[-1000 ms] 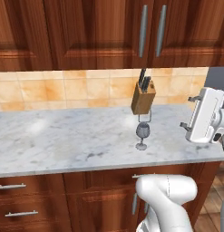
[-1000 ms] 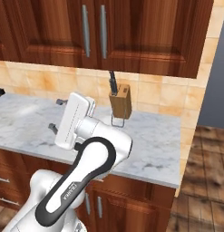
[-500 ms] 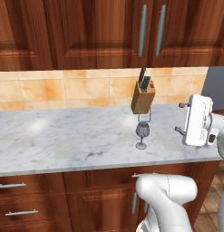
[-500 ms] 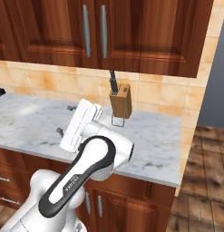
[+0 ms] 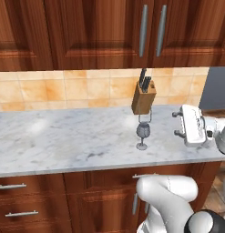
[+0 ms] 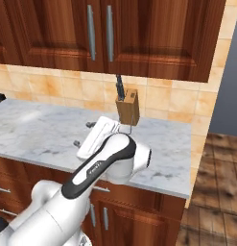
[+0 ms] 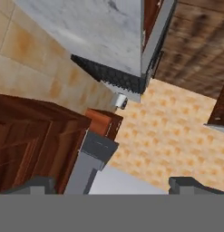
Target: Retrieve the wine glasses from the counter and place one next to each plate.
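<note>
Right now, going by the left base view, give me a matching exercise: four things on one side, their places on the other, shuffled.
Things:
1. wine glass
2. knife block
3. gripper
4. cabinet handles

Places:
A. on the dark wood doors above the tiles
B. at the back of the counter, against the tan tiles
C. right of the glass, apart from it
D. upright on the marble, just in front of the block

Pairs: 1-D, 2-B, 3-C, 4-A

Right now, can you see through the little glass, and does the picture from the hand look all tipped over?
In the left base view the wine glass is smoky and see-through, standing sharp on the marbled counter before the knife block. The hand view is rolled: counter, tiles and cabinets run slanted, with the hand's fingertips dark at the bottom.
</note>
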{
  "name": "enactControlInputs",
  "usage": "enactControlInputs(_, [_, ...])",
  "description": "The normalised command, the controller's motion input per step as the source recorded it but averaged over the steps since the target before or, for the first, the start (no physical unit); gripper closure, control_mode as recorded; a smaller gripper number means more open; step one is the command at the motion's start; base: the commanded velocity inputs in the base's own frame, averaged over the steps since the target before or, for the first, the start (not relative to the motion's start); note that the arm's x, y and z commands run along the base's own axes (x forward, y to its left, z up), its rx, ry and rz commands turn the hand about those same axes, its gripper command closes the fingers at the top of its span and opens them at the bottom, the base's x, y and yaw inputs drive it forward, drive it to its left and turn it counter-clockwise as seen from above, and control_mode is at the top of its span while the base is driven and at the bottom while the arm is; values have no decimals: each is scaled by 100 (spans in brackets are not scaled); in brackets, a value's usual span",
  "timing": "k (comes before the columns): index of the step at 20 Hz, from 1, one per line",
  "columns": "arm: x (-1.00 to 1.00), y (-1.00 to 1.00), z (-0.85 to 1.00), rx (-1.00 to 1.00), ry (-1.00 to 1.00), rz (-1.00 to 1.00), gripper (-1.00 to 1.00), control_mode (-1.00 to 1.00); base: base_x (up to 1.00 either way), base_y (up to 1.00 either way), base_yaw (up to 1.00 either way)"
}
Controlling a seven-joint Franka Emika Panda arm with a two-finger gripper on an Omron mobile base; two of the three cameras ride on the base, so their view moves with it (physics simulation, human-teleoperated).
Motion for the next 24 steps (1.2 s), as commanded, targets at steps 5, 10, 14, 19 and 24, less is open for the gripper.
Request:
enactControlInputs(5, [19,-14,-37,-1,22,7,-100,-100,0,0,0])
enactControlInputs(10, [23,-2,-33,-5,10,2,-100,-100,0,0,0])
enactControlInputs(14, [21,0,-27,-5,3,0,-100,-100,0,0,0])
enactControlInputs(19, [24,0,-35,-5,11,0,-100,-100,0,0,0])
enactControlInputs(24, [12,0,-23,-2,13,0,-100,-100,0,0,0])
